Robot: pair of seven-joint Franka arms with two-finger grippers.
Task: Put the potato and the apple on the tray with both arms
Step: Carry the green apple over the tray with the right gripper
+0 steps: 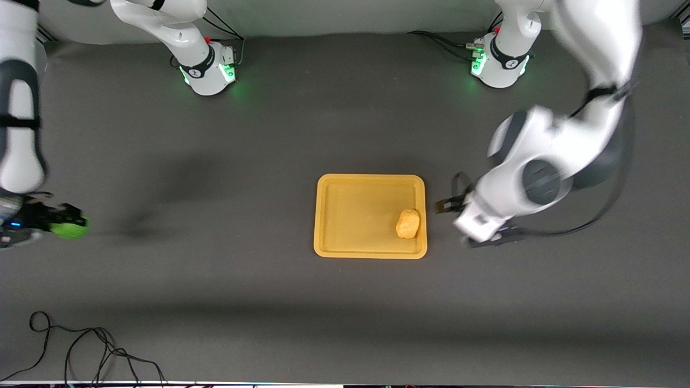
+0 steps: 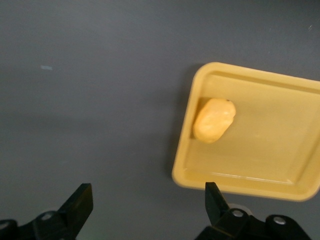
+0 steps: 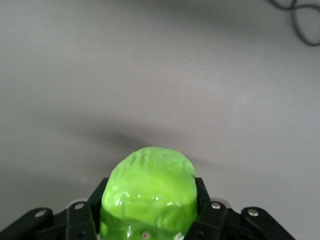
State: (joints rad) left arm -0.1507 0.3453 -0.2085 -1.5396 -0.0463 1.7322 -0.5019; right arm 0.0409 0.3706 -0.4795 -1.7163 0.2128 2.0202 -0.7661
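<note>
The yellow-orange tray [image 1: 356,215] lies mid-table. The yellow-tan potato [image 1: 408,223] rests in it, close to the rim at the left arm's end. My left gripper [image 1: 450,198] is open and empty, just outside that rim over bare table. In the left wrist view its fingertips [image 2: 82,195] stand wide apart around the gripper's midpoint [image 2: 147,195], with the tray [image 2: 265,160] and potato [image 2: 215,120] ahead. My right gripper [image 1: 63,222] is shut on the green apple [image 1: 71,228], held above the table at the right arm's end. The apple [image 3: 148,175] fills the right gripper [image 3: 150,195].
A loose black cable [image 1: 81,347] lies by the table's near edge at the right arm's end and shows in the right wrist view [image 3: 300,15]. The two arm bases [image 1: 210,67] [image 1: 498,62] stand along the edge farthest from the front camera.
</note>
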